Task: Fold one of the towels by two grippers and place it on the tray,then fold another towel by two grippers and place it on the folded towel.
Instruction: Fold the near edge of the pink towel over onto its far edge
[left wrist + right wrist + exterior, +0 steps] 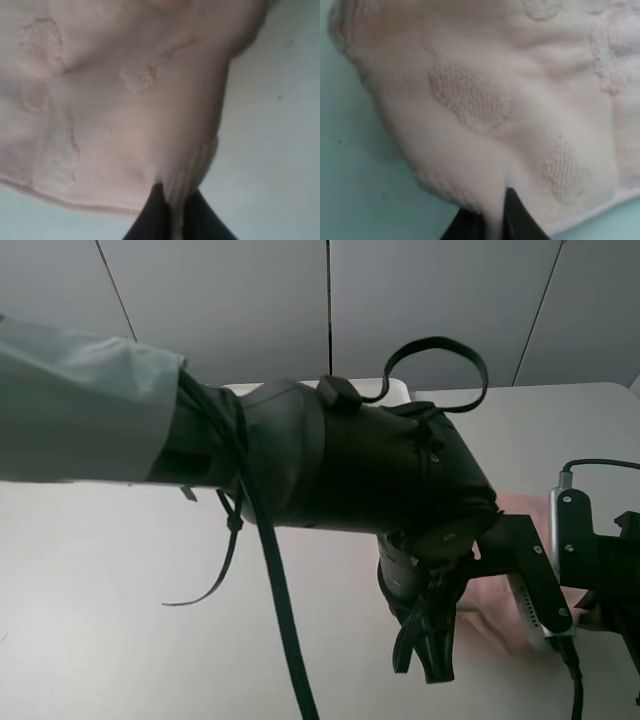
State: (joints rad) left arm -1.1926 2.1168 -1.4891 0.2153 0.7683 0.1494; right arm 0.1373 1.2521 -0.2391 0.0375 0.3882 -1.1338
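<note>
A pale pink towel [492, 602] with embossed patches lies on the white table at the right, mostly hidden behind my arms. My left gripper [432, 648] reaches across to it and is shut on a pinch of the towel [125, 100], cloth squeezed between its dark fingertips [152, 215]. My right gripper sits at the far right edge behind its camera mount, fingertips hidden in the high view; the right wrist view shows it [492, 220] shut on a fold of the same towel [485, 110]. The tray's white far edge shows behind my left arm; the other towel is out of view.
My left arm [300, 455] in its dark sleeve crosses the middle of the high view and blocks part of the table [100, 620]. Loose black straps and cables hang from it. A wall of grey panels stands behind.
</note>
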